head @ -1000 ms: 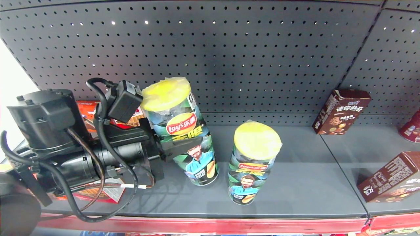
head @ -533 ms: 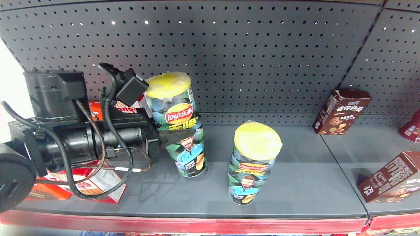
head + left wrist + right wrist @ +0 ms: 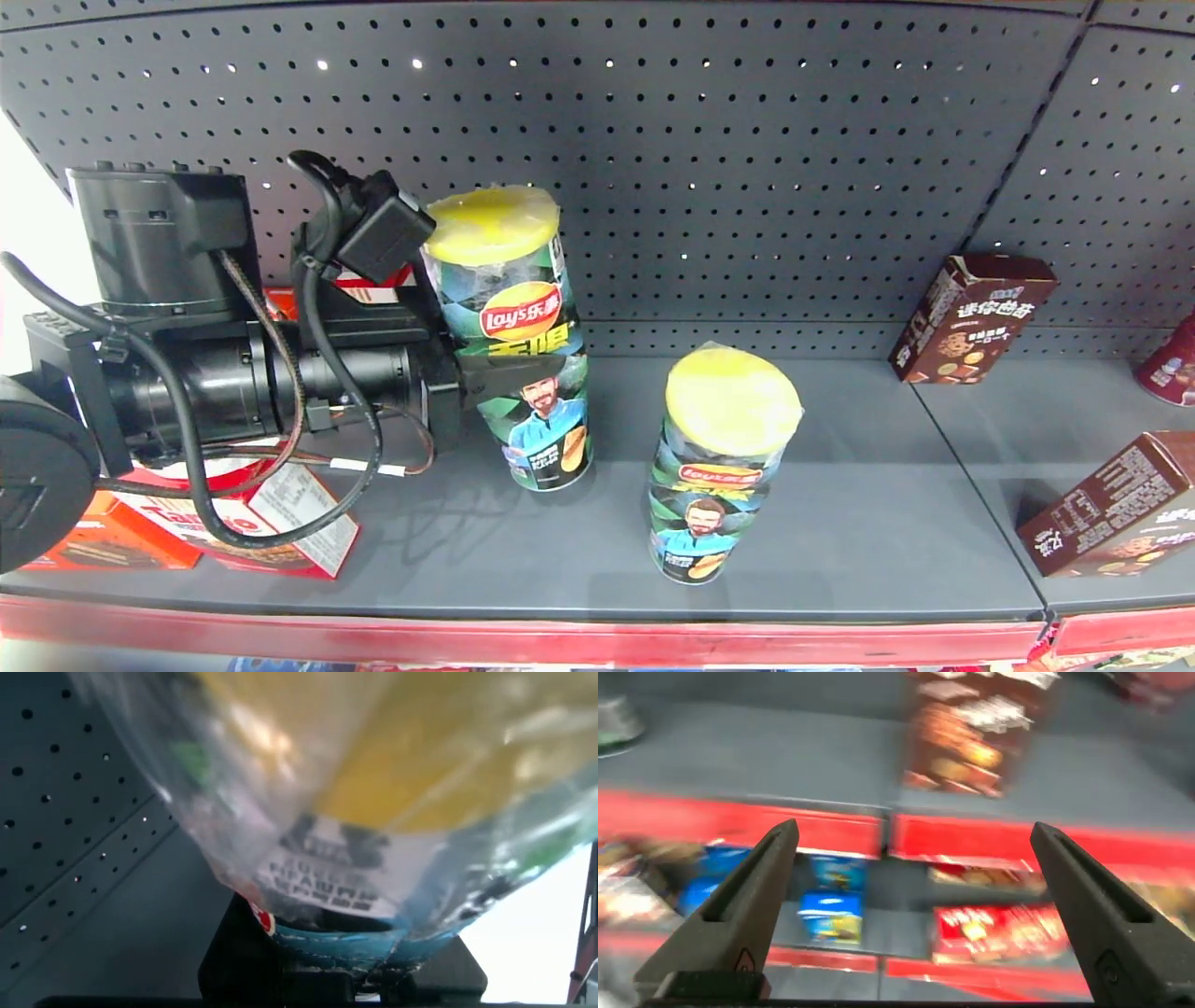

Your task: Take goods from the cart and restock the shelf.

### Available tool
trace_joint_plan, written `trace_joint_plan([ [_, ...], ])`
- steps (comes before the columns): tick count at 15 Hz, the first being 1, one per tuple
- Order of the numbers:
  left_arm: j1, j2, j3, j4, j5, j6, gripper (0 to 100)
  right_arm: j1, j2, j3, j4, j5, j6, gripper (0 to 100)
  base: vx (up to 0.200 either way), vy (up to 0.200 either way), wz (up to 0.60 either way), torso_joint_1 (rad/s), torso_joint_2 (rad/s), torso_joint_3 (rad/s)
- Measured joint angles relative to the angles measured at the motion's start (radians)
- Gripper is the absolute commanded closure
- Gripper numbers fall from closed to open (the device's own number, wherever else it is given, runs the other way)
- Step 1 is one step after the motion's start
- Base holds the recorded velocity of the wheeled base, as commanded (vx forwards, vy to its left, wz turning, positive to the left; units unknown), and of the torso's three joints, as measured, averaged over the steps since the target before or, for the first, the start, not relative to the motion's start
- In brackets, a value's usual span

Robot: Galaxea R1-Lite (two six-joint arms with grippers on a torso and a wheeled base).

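Left gripper (image 3: 512, 373): clenched on upright chips can (image 3: 509, 308), far-left on shelf (image 3: 859, 532).
Second chips can (image 3: 719, 467): nearer, right.
Right gripper (image 3: 912, 831): fingers (image 3: 738, 915) spread apart.

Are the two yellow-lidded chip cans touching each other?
Apart. The head view shows a strip of bare grey shelf between the rear can and the front can, with lids and bodies clear of each other.

Far finger of the left gripper (image 3: 519, 375) hidden behind the tall green crisp can with a yellow plastic lid (image 3: 512, 308); flat orange-red cartons (image 3: 280, 537) partly covered by the left arm (image 3: 233, 392); dark red round tin (image 3: 1169, 371) and standing brown carton (image 3: 1116, 504) cut by the right edge; blue packets (image 3: 831, 903) in the right wrist view blurred, contents not legible.
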Motion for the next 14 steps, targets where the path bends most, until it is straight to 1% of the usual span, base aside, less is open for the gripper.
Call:
trace_joint_plan([
  [1, -0.001, -0.001, 0.005, 0.002, 0.000, 0.000, 100, -0.001, 0.000, 0.005, 0.002, -0.047, 0.029, 0, 0.000, 0.000, 0.00, 0.000, 0.00, 0.000],
  [2, -0.001, -0.002, 0.014, 0.002, 0.000, 0.001, 100, 0.000, 0.001, 0.009, 0.006, -0.057, 0.040, 0, 0.000, 0.000, 0.00, 0.000, 0.00, 0.000],
  [6, 0.003, 0.003, 0.034, -0.009, 0.004, 0.006, 100, 0.000, 0.001, 0.013, 0.005, -0.059, 0.045, 0, 0.000, 0.000, 0.00, 0.000, 0.00, 0.000],
  [10, 0.008, 0.010, 0.026, -0.004, 0.005, 0.006, 100, 0.000, 0.001, 0.014, 0.005, -0.059, 0.045, 0, 0.000, 0.000, 0.00, 0.000, 0.00, 0.000],
  [12, 0.005, 0.022, 0.019, -0.017, 0.004, 0.016, 100, 0.000, 0.001, 0.014, 0.005, -0.059, 0.045, 0, 0.000, 0.000, 0.00, 0.000, 0.00, 0.000],
  [14, 0.004, 0.042, -0.006, -0.027, 0.004, 0.045, 100, 0.000, 0.001, 0.014, 0.005, -0.059, 0.045, 0, 0.000, 0.000, 0.00, 0.000, 0.00, 0.000],
])
